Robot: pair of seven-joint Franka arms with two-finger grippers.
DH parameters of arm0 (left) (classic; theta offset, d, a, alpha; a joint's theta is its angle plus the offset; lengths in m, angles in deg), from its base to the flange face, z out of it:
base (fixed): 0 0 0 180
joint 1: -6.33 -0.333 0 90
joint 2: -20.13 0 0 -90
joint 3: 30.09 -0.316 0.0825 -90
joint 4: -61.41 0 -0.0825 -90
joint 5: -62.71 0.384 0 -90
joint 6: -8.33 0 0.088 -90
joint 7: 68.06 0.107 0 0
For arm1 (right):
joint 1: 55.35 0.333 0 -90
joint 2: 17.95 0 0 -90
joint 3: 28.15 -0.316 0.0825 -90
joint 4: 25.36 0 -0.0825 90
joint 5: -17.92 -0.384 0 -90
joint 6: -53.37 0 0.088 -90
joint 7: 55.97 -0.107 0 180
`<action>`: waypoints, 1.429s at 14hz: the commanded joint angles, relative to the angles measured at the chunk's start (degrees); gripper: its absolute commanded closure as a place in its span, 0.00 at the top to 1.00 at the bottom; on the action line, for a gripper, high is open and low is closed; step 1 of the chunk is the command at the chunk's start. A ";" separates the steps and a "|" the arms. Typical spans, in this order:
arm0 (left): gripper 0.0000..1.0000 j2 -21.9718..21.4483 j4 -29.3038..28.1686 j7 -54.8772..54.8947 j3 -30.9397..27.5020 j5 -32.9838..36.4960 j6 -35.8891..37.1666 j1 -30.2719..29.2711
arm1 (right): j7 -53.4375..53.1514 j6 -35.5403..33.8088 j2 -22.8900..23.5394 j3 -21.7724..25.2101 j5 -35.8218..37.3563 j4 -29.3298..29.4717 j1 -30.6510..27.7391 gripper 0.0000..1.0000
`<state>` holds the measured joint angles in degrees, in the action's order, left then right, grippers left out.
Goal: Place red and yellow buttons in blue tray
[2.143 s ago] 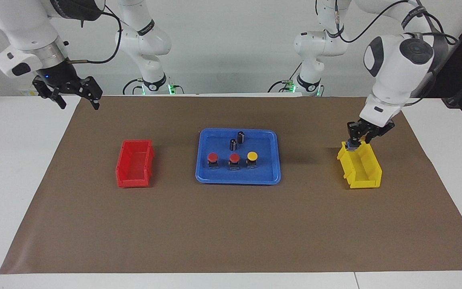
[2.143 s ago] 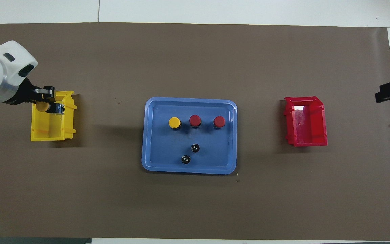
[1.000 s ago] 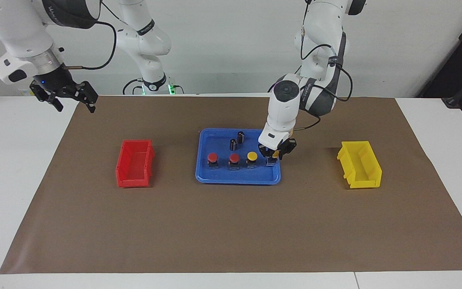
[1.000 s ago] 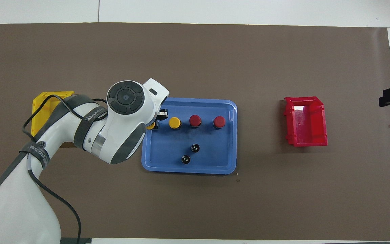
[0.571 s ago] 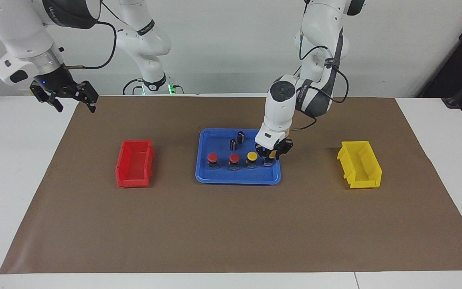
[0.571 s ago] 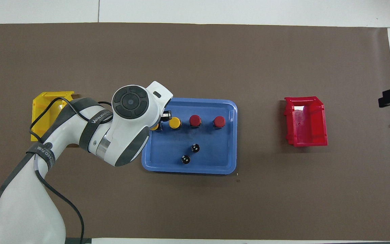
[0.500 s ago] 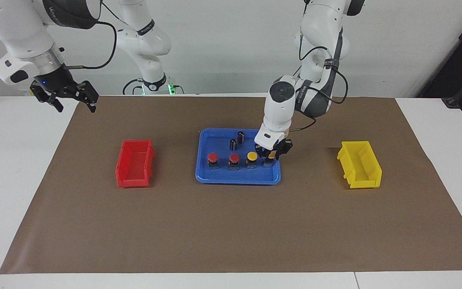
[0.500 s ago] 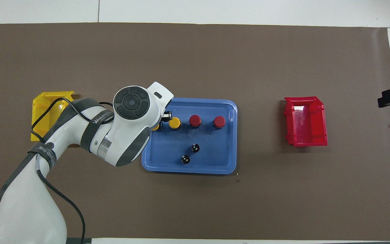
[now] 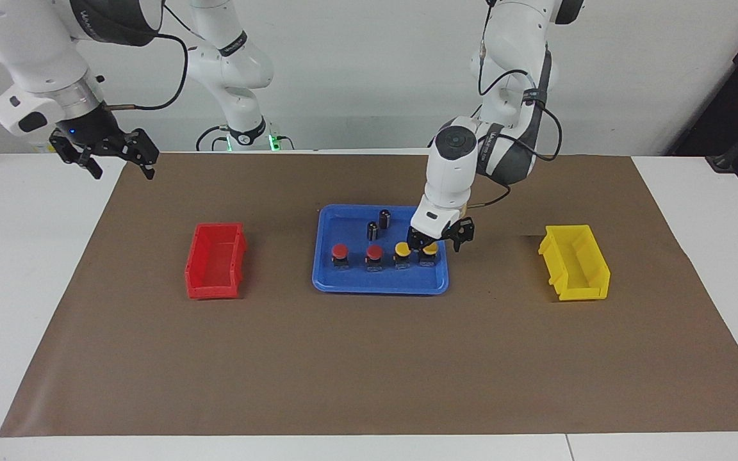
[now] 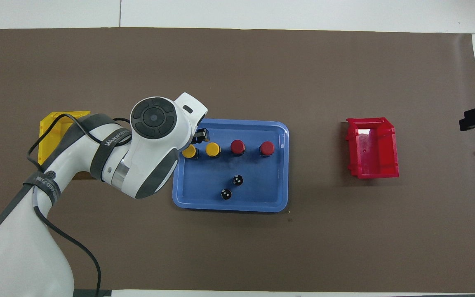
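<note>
Overhead view shows a flat brown paper sheet (image 10: 237, 247) covering the white surface (image 9: 23, 288). At its middle lies the shallow, round-cornered blue tray (image 10: 270, 202) of smooth plastic. Open boxy bins flank it: a red bin (image 10: 372, 148) and a yellow bin (image 9: 575, 262). Inside the tray, four red and yellow buttons (image 10: 237, 147) with round caps stand in a row, with two dark cylinders (image 10: 237, 180) nearer the robots. The left gripper (image 9: 440, 241) hangs over the end yellow button (image 9: 429, 250), fingers spread, holding nothing. The right gripper (image 9: 116, 155) waits with open fingers over the sheet's edge.
</note>
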<state>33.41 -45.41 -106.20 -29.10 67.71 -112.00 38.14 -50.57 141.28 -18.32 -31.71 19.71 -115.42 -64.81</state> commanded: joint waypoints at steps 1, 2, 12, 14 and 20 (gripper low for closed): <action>1.00 -5.35 2.48 10.30 -0.21 -0.61 9.90 -4.97 | 1.46 0.68 -1.31 -0.31 -0.30 -1.43 -0.65 1.00; 1.00 -6.59 3.62 15.42 -0.38 -0.70 14.12 -6.39 | 1.46 0.68 -1.31 -0.31 -0.30 -1.43 -0.65 1.00; 1.00 -15.83 8.29 40.16 -0.56 -8.17 27.61 -29.25 | 1.19 0.59 -1.31 -0.31 -0.30 -1.34 -0.47 1.00; 1.00 -15.74 9.26 40.25 -0.38 -8.08 28.14 -29.52 | 1.19 0.59 -1.31 -0.31 -0.30 -1.34 -0.47 1.00; 1.00 -15.92 11.63 40.34 -0.12 -7.55 29.63 -28.90 | 1.11 0.59 -1.31 -0.31 -0.38 -1.34 -0.47 1.00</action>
<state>16.99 -35.41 -66.51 -29.03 60.67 -84.07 9.02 -50.57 141.28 -18.36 -31.72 19.71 -115.42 -64.79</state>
